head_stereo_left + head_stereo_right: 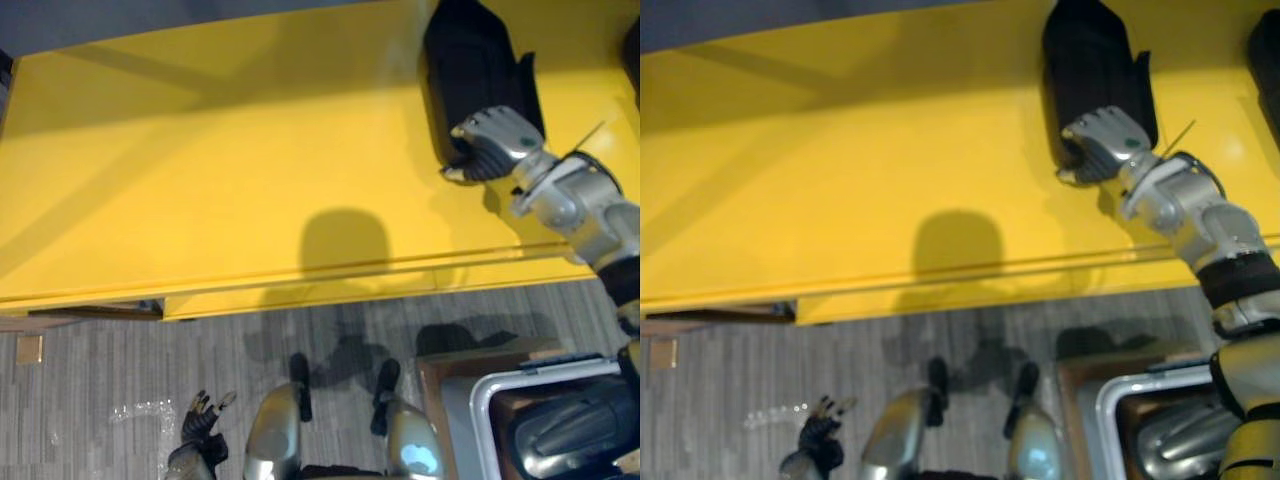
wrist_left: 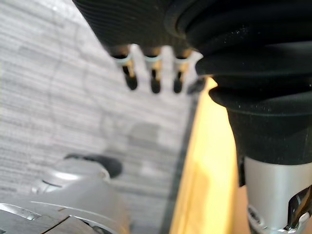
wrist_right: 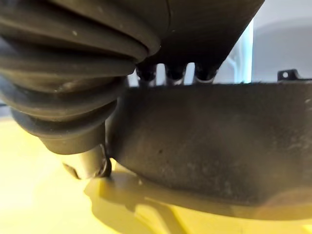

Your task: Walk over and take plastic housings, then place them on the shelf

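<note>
Step in hand: placing. I judge the fetch done and the set-down on the shelf under way.
Task's thing: a black ribbed plastic housing (image 1: 470, 60) lies on the flat, glossy yellow shelf (image 1: 250, 170) at the upper right of the frame. The right wrist view shows its underside resting on the yellow surface.
Right hand (image 1: 495, 140): my fingers are opening at the housing's near edge and letting it go, with the thumb (image 3: 90, 165) low beside it.
Left hand (image 1: 200, 420): hangs at the lower left of the frame over the grey carpeted floor (image 1: 100, 350), fingers loose and spread, holding nothing.
Supply: a white-rimmed bin (image 1: 476, 420) at the lower right holds another dark glossy housing (image 1: 560, 430).
Neighbour: a second dark shape (image 1: 632, 50) sits at the far upper right edge of the shelf. I cannot tell what it is.
Next move, as I judge it: finish uncurling the fingers and draw the hand back toward me without dragging the housing along. Then turn to the bin for the next piece.
Caution: the shelf looks slick, so the release should be straight and gentle.
</note>
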You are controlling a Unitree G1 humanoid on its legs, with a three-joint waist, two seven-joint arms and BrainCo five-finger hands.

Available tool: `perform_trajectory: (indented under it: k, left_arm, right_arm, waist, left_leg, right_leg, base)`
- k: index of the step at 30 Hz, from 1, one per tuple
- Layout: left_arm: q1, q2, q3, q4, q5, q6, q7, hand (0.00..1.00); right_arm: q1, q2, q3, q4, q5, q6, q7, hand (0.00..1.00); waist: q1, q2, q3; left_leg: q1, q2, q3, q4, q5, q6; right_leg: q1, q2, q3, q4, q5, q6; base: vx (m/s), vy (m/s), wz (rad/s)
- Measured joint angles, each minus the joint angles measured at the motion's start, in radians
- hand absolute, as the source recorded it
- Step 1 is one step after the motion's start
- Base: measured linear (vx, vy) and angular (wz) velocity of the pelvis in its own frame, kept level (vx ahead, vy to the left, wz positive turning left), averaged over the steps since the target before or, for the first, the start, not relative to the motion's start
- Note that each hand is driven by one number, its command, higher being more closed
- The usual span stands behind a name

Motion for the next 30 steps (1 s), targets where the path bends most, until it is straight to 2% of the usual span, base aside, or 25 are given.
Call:
perform_trajectory:
  k: [3, 6, 8, 10, 12, 13, 15, 17, 19, 22, 24, 26, 29, 30]
  left_arm:
    - [0.0, 0.0, 0.0, 0.001, 0.0, 0.0, 0.0, 0.0]
    - [0.001, -0.002, 0.0, 0.005, 0.001, -0.001, 0.0, 0.0]
    - [0.003, -0.004, 0.0, 0.022, 0.001, -0.001, 0.0, 0.0]
    - [0.014, -0.004, 0.002, 0.039, 0.001, 0.0, 0.0, 0.0]
    - [0.037, -0.004, 0.004, 0.047, 0.0, 0.005, -0.004, 0.0]
    - [0.04, -0.004, 0.006, 0.054, 0.0, 0.007, -0.009, 0.0]
    - [0.044, -0.005, 0.014, 0.096, -0.001, 0.02, -0.032, 0.0]
    - [0.047, -0.013, 0.017, 0.125, -0.001, 0.023, -0.04, 0.0]
    - [0.048, -0.029, 0.025, 0.131, -0.009, 0.029, -0.042, 0.0]
    - [0.045, -0.059, 0.048, 0.149, -0.011, 0.035, -0.042, 0.0]
    - [0.049, -0.065, 0.048, 0.159, -0.005, 0.037, -0.039, 0.0]
    - [0.059, -0.076, 0.041, 0.16, 0.003, 0.037, -0.036, 0.0]
    - [0.062, -0.088, 0.014, 0.161, 0.005, 0.036, -0.035, 0.0]
    - [0.062, -0.09, -0.003, 0.162, 0.026, 0.04, -0.032, 0.0]
  right_arm:
    - [0.037, 0.0, -0.018, -0.022, 0.0, -0.022, -0.064, 0.0]
    - [0.12, 0.009, -0.147, -0.157, 0.001, -0.03, -0.12, 0.0]
    - [0.206, 0.038, -0.251, -0.273, 0.016, -0.029, -0.132, 0.0]
    - [0.296, 0.075, -0.323, -0.399, 0.066, -0.028, -0.118, 0.0]
    - [0.435, 0.127, -0.404, -0.603, 0.142, -0.027, -0.059, 0.0]
    - [0.467, 0.141, -0.42, -0.649, 0.156, -0.023, -0.041, 0.0]
    - [0.592, 0.224, -0.484, -0.772, 0.258, -0.008, 0.023, 0.0]
    - [0.665, 0.311, -0.536, -0.8, 0.299, 0.011, 0.045, 0.0]
    - [0.75, 0.404, -0.597, -0.811, 0.364, 0.04, 0.048, 0.0]
    - [0.901, 0.54, -0.657, -0.81, 0.443, 0.096, 0.026, 0.0]
    - [0.988, 0.617, -0.673, -0.781, 0.488, 0.129, -0.015, 0.0]
    - [1.081, 0.728, -0.711, -0.696, 0.558, 0.166, -0.089, 0.0]
    - [1.169, 0.823, -0.773, -0.566, 0.644, 0.17, -0.161, 0.0]
    - [1.213, 0.86, -0.807, -0.485, 0.714, 0.142, -0.183, 0.0]
  waist:
    - [0.001, 0.001, -0.005]
    - [-0.006, 0.004, -0.022]
    - [-0.012, 0.0, -0.064]
    - [-0.025, -0.011, -0.105]
    - [-0.043, -0.04, -0.164]
    - [-0.047, -0.048, -0.176]
    - [-0.07, -0.082, -0.225]
    - [-0.089, -0.104, -0.258]
    - [-0.093, -0.116, -0.286]
    - [-0.098, -0.113, -0.316]
    - [-0.11, -0.104, -0.336]
    - [-0.127, -0.086, -0.35]
    - [-0.146, -0.062, -0.362]
    - [-0.148, -0.048, -0.37]
  left_leg:
    - [0.02, -0.001, 0.006, -0.014, 0.003, -0.002]
    - [0.033, -0.002, 0.008, -0.031, 0.008, -0.005]
    - [0.044, -0.001, 0.01, -0.048, 0.01, -0.008]
    - [0.07, -0.001, 0.012, -0.071, 0.011, -0.01]
    - [0.104, 0.0, 0.026, -0.105, 0.015, -0.016]
    - [0.115, 0.002, 0.034, -0.113, 0.015, -0.017]
    - [0.149, 0.003, 0.046, -0.143, 0.016, -0.023]
    - [0.177, 0.003, 0.061, -0.162, 0.016, -0.027]
    - [0.202, 0.002, 0.077, -0.176, 0.014, -0.03]
    - [0.24, -0.004, 0.099, -0.193, 0.012, -0.032]
    - [0.25, -0.006, 0.112, -0.198, 0.011, -0.034]
    - [0.261, -0.007, 0.126, -0.202, 0.01, -0.036]
    - [0.275, -0.005, 0.157, -0.21, 0.009, -0.036]
    - [0.288, -0.004, 0.178, -0.217, 0.008, -0.038]
  right_leg:
    - [0.014, 0.001, 0.004, -0.005, 0.0, 0.0]
    - [0.022, 0.003, 0.005, -0.014, 0.0, 0.0]
    - [0.032, 0.007, 0.004, -0.03, 0.002, 0.001]
    - [0.057, 0.014, 0.004, -0.052, 0.002, 0.002]
    - [0.08, 0.023, 0.011, -0.079, 0.003, 0.002]
    - [0.086, 0.026, 0.018, -0.085, 0.004, 0.002]
    - [0.112, 0.032, 0.027, -0.112, 0.007, 0.002]
    - [0.129, 0.035, 0.037, -0.124, 0.007, 0.003]
    - [0.142, 0.036, 0.05, -0.131, 0.008, 0.004]
    - [0.161, 0.035, 0.071, -0.138, 0.01, 0.008]
    - [0.164, 0.033, 0.082, -0.143, 0.012, 0.012]
    - [0.165, 0.033, 0.093, -0.144, 0.013, 0.013]
    - [0.157, 0.037, 0.124, -0.146, 0.016, 0.015]
    - [0.156, 0.041, 0.142, -0.148, 0.019, 0.016]
  base:
    - [0.0, -0.001, -0.04]
    - [0.0, 0.0, 0.0]
    - [0.06, -0.022, -0.02]
    - [0.1, -0.028, -0.04]
    - [0.11, -0.034, -0.13]
    - [0.1, -0.028, -0.26]
    - [0.09, -0.021, -0.19]
    - [0.05, -0.004, -0.18]
    - [0.04, 0.013, -0.24]
    - [0.01, 0.025, -0.2]
    - [-0.02, 0.024, -0.18]
    - [-0.04, 0.01, -0.19]
    - [-0.04, -0.001, -0.31]
    - [-0.02, -0.007, -0.37]
